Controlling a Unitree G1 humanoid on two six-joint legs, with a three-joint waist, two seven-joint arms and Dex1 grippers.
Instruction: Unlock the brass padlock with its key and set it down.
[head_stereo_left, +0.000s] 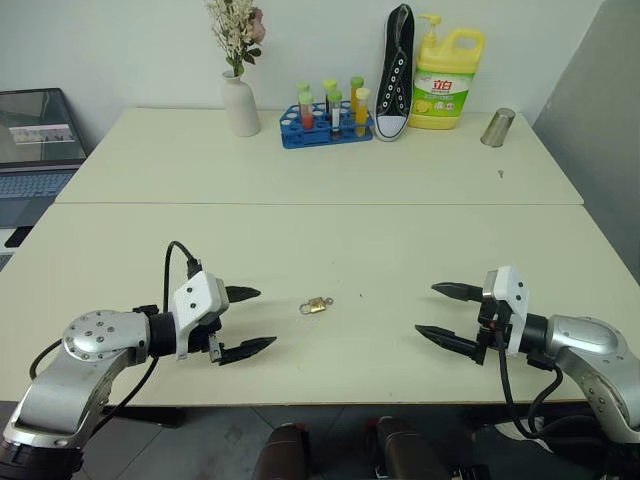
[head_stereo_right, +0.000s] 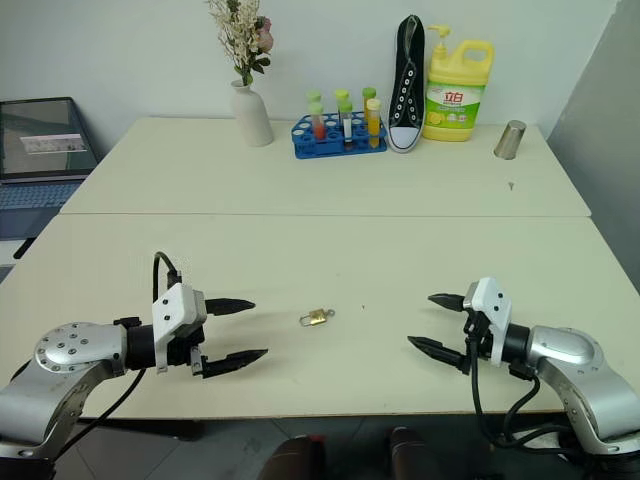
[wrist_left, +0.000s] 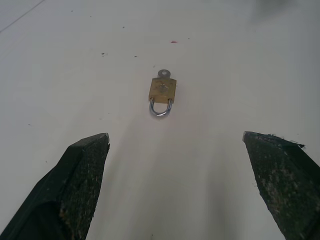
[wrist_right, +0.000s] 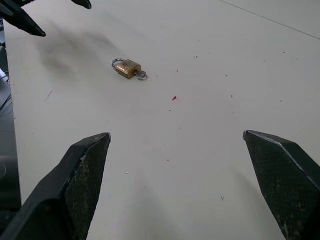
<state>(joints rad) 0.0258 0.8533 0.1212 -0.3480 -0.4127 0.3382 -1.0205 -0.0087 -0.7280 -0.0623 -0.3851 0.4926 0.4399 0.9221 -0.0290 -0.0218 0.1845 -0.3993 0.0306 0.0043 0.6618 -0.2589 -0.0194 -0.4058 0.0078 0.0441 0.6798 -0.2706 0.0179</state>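
A small brass padlock (head_stereo_left: 314, 306) lies flat on the cream table (head_stereo_left: 330, 230), near the middle of its front edge, with the key (head_stereo_left: 327, 301) at its base. The left hand (head_stereo_left: 245, 321) and right hand (head_stereo_left: 445, 313) hover on either side of it, well apart from it, each with fingers spread wide and holding nothing

The yellow detergent bottle (head_stereo_left: 448, 80) carries a green label with the red brand characters "立白"
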